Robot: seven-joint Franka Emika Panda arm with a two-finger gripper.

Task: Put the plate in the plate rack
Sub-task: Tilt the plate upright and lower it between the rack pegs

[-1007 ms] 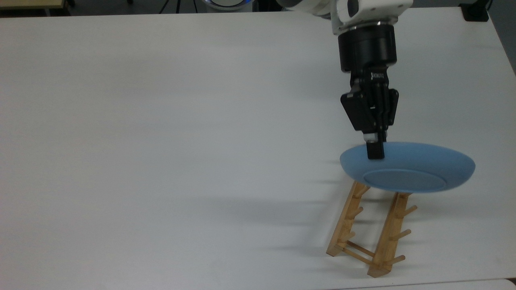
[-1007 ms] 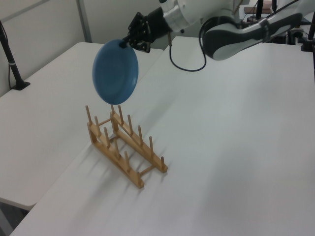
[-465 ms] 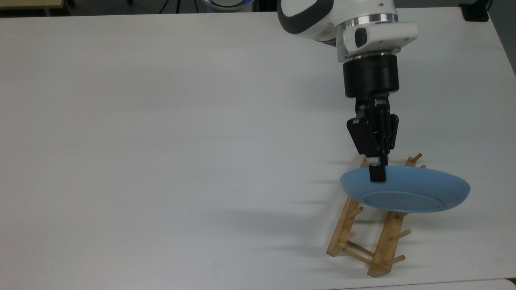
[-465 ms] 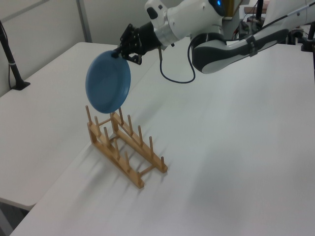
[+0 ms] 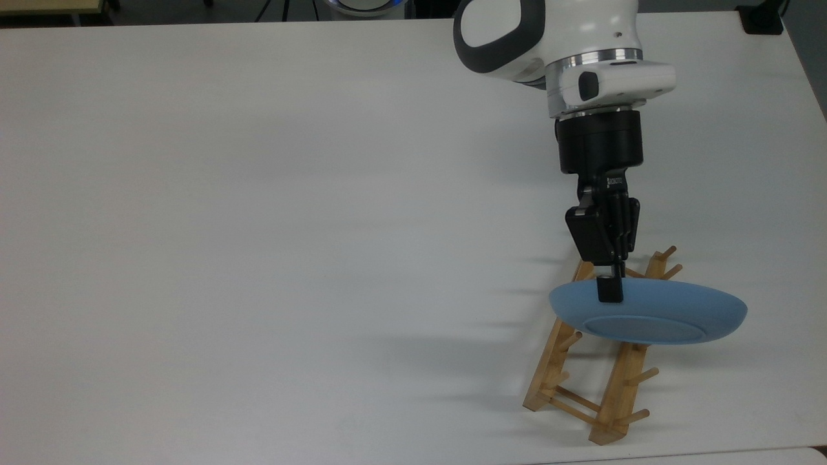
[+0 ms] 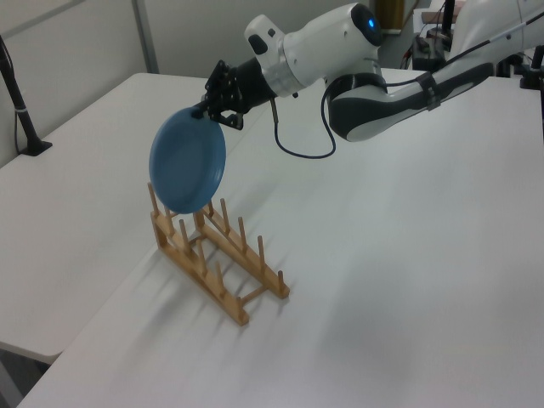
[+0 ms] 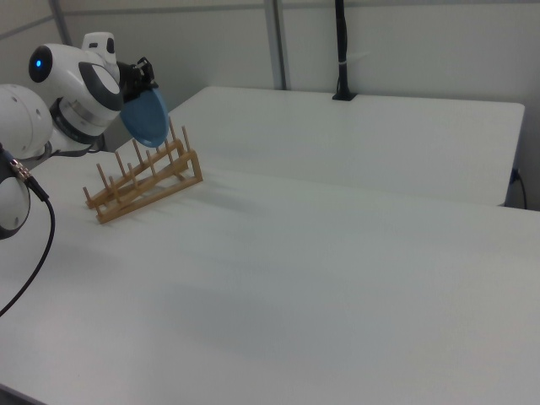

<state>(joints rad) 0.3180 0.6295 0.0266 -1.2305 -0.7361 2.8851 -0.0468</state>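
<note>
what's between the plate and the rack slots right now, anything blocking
Nothing visible. The gripper holds the plate on edge by its rim, above the plate rack, near the end pegs at the left view's left. The slots between its pegs hold nothing.

plate (image 5: 652, 313) – matte, smooth | plate rack (image 5: 610, 387) – pale bare wood

Small white lettering runs down the black body of the gripper (image 5: 610, 289) in the top view, too small to read. No other writing shows.
</note>
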